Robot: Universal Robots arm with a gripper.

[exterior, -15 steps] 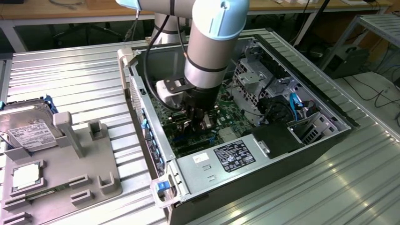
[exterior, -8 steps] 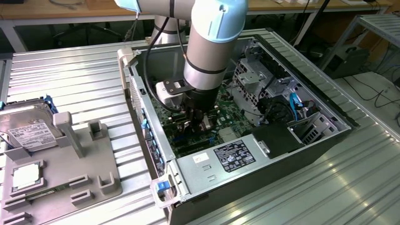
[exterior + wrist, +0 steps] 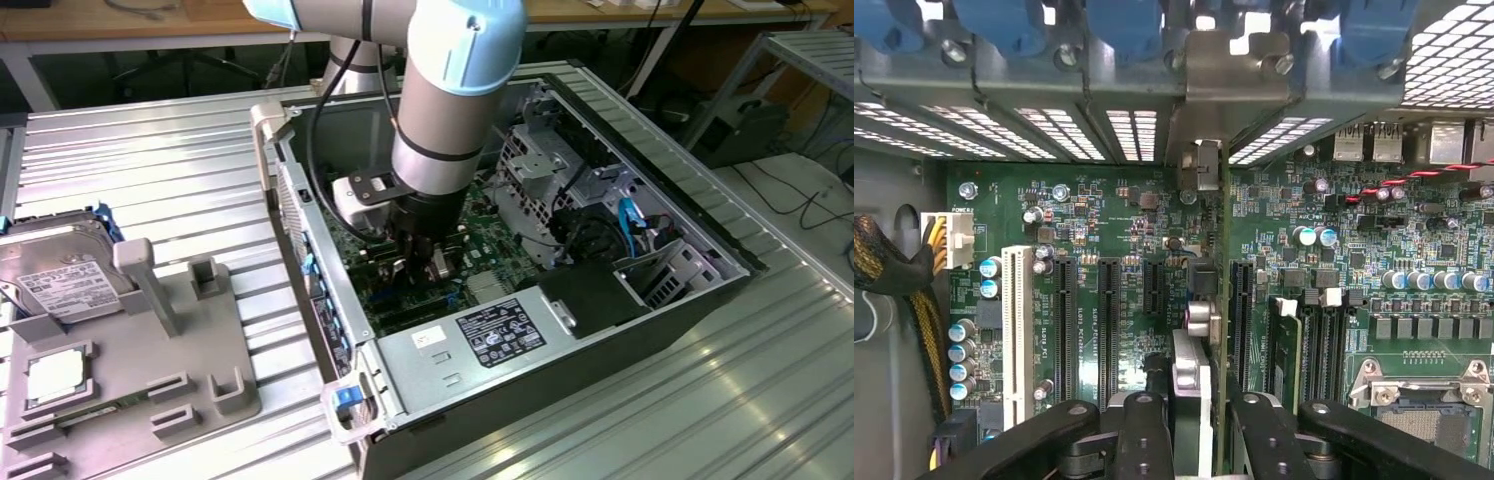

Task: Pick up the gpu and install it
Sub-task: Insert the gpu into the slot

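Green circuit board fills the floor of the open computer case, and the arm reaches down into it from above. In the wrist view the gripper has its two black fingers drawn in partway and clamped on the gpu, which stands on edge between them. The card is seen edge-on: a thin strip with a silver and white top, its green board edge running away from the camera toward the rear wall of the case. Its far end, with the silver metal bracket, meets the row of slot openings under the blue clips. The card sits over the motherboard, in line with the long black expansion slots, just beside the one nearest the memory slots; whether it is fully seated I cannot tell.

In the exterior view the gripper is deep in the case, above the board and near the grey power supply. Outside the case, on the exterior view's left, a grey tray holds a hard drive and a square processor chip.
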